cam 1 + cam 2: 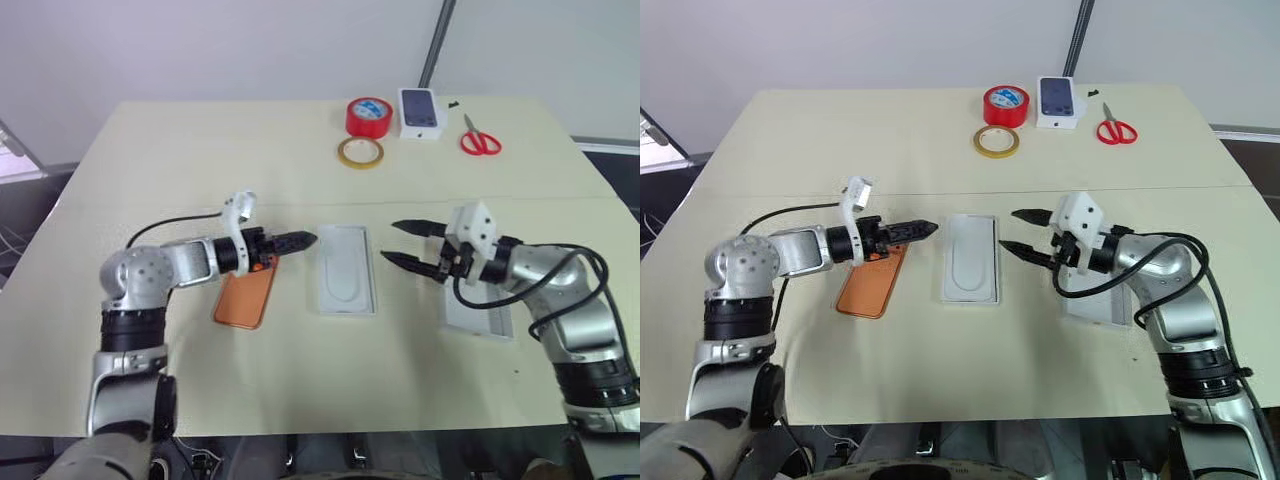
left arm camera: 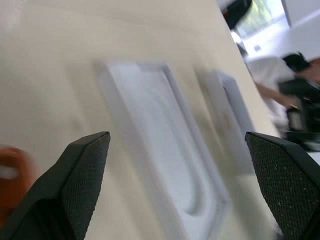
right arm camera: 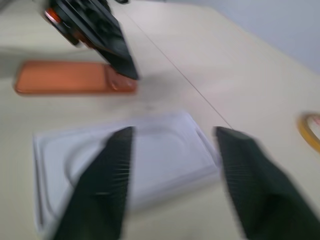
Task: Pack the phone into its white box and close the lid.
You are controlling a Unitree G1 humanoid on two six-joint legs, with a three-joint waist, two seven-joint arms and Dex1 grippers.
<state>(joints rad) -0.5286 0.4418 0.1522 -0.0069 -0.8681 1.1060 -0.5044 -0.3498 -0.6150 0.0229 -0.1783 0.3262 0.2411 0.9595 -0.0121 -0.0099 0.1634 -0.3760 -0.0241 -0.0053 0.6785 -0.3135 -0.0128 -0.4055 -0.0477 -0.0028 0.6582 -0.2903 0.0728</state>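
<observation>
The orange phone (image 1: 243,298) lies flat on the table, left of centre. My left gripper (image 1: 308,240) hovers just above the phone's far end and points right. Its fingers (image 2: 85,170) stand wide apart, open and holding nothing. My right gripper (image 1: 388,240) points left from the other side, open and empty, close to the right edge of the open white box. The hollow white lid lies under my right forearm and is partly covered by it.
At the table's far edge are a red tape roll (image 1: 368,117), a yellowish tape ring (image 1: 360,152), a small white box with a printed phone picture (image 1: 421,112) and red scissors (image 1: 480,138). A black cable (image 1: 165,226) loops by my left arm.
</observation>
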